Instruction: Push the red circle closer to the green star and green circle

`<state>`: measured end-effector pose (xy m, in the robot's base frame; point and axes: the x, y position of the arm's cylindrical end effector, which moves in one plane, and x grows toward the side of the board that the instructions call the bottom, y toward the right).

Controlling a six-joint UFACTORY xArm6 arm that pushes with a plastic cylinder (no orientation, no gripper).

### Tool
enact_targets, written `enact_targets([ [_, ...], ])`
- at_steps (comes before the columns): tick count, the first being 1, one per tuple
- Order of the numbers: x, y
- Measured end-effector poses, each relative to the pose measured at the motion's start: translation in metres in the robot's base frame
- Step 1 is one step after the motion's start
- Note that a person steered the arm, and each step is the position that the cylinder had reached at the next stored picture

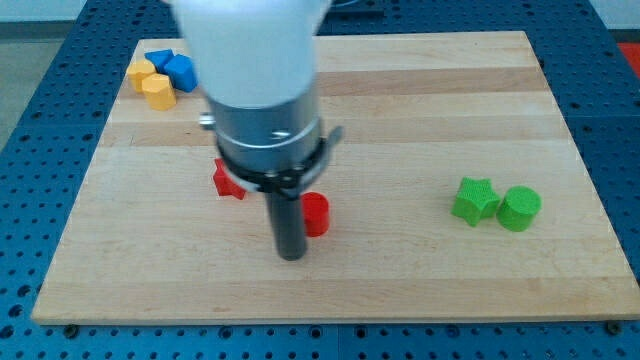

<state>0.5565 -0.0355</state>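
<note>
Resting just left of the red circle [316, 214], my tip [291, 256] (no gripper here) can slide this light, rigid block from that flank toward the green star [475, 200] and green circle [519, 208].

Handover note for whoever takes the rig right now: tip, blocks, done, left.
My tip is down on the board, just to the view's left of the red circle, touching or nearly so.
Green star and green circle sit side by side far toward the view's right.
Done: tip lined up behind the red circle; the wide gap remains.
Left: push it rightward to the green pair.
</note>
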Motion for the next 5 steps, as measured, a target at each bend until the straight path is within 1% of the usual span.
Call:
enact_targets([
  [1,0.001,-0.037],
  [2,-0.011,-0.048],
  [3,-0.016,0.05],
  [4,-0.016,0.035],
  [5,-0.029,-0.014],
])
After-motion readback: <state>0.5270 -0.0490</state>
